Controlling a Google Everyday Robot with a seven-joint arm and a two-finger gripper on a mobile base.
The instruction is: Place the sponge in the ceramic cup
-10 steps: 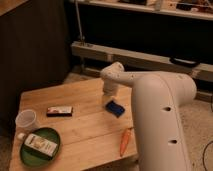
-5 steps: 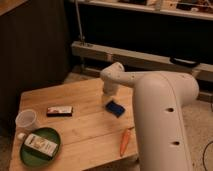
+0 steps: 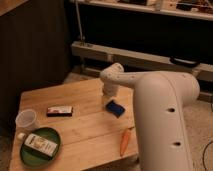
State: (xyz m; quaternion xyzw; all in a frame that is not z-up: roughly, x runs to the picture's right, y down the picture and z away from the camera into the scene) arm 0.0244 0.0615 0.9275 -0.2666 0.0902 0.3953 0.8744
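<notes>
The gripper (image 3: 110, 94) hangs at the end of the single white arm (image 3: 160, 115), low over the far right part of the wooden table (image 3: 85, 135). Its lower end sits just above the sponge, and whether it is spread or pressed together I cannot tell; whether it touches the sponge is also unclear.

There is one sponge (image 3: 116, 107), a small, flat, dark-blue rectangular pad. It lies on the table top directly below the gripper, turned at a slant to the table's edges.

There is one ceramic cup (image 3: 26, 120), pale and whitish, round, with a wide rim narrowing downward. It stands upright near the table's left edge, well apart from the sponge.

Between the two lies one dark packet (image 3: 60, 111) with a white label, flat on the wood. Just in front of the cup sits one green round plate (image 3: 25, 156), and on it rests one pale carton (image 3: 41, 145). One orange carrot (image 3: 125, 141) lies near the front right edge, longer than the sponge and close to the arm's thick white body.
</notes>
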